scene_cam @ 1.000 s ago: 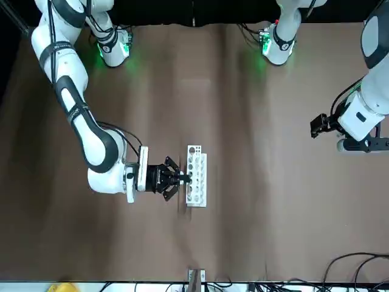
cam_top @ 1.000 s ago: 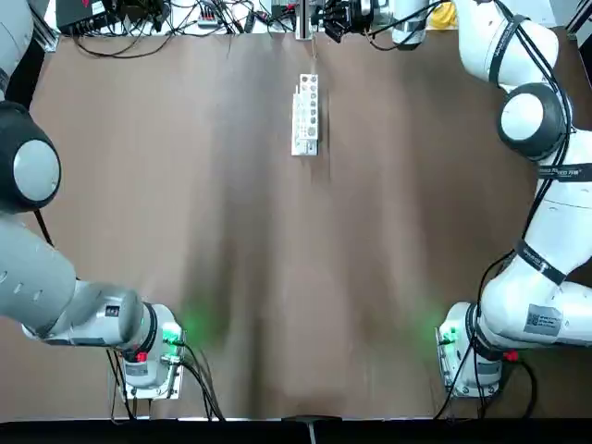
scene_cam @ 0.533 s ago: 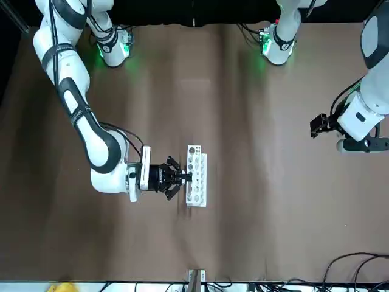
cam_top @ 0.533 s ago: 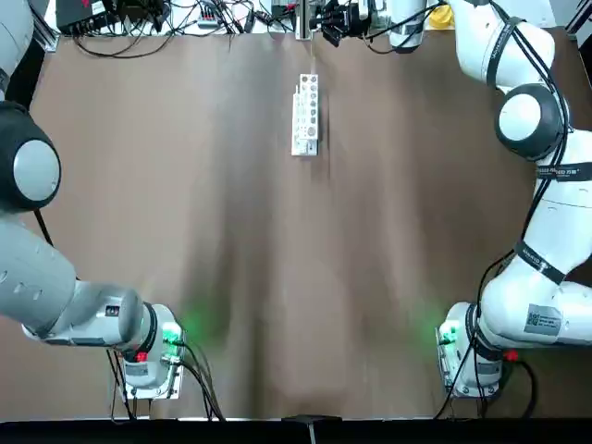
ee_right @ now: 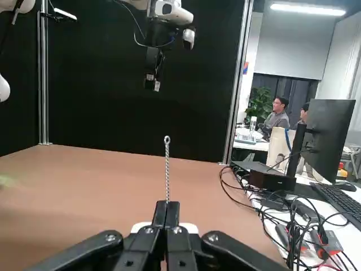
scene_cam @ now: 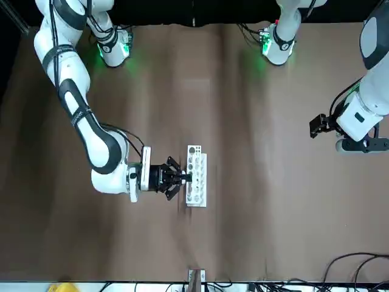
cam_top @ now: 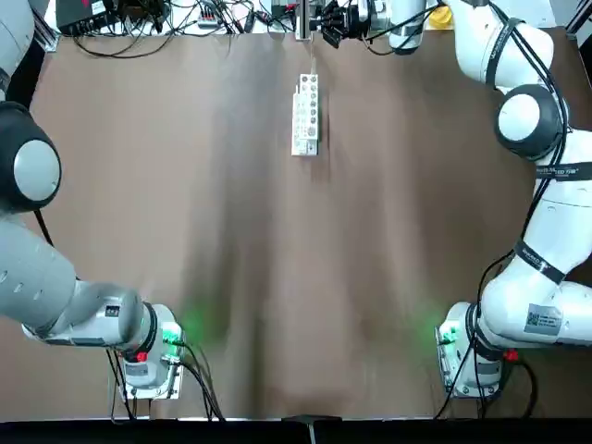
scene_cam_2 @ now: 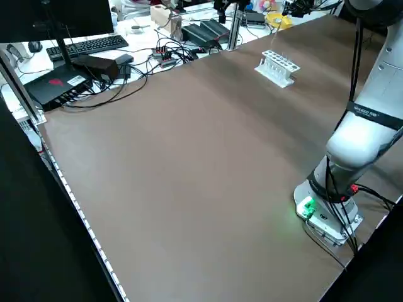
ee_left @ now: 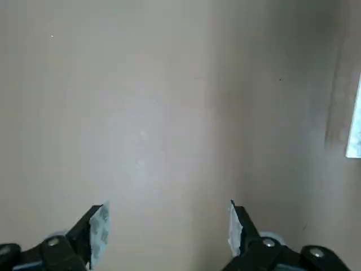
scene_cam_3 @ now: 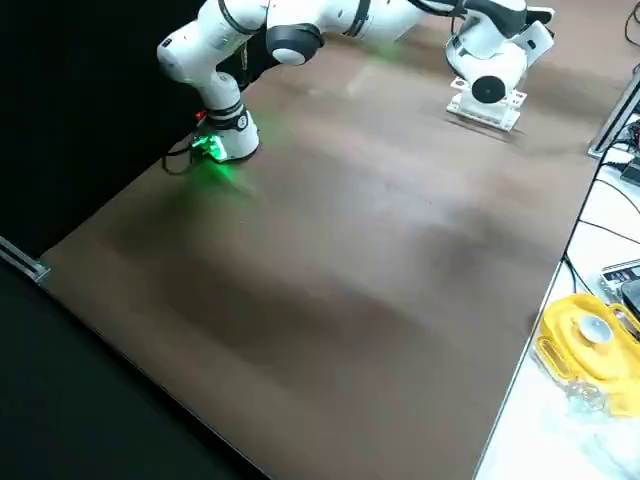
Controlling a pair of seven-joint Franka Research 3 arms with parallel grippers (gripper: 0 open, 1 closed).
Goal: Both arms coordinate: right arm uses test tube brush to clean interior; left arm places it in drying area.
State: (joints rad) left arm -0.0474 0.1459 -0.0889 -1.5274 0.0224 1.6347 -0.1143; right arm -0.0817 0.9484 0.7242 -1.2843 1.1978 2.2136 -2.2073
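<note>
brush held level beside rack, no tube seen in contact

at the far end of the table, the right arm's black two-finger gripper (scene_cam: 180,177) sits just beside the small white oblong rack with round holes (scene_cam: 196,176). its fingers are pressed together on the thin twisted-wire test tube brush (ee_right: 167,169), which juts straight out from the fingertips in the wrist view. the left arm's black gripper (ee_left: 166,231) hangs well off to its own side over bare brown tabletop (cam_top: 277,259), fingers spread apart and empty.

risk, as judged: the brush is wire-slim and pinched at one end only, so any sideways brush against the rack could bend it or shift the light rack. whether a tube stands in the rack cannot be told.
</note>
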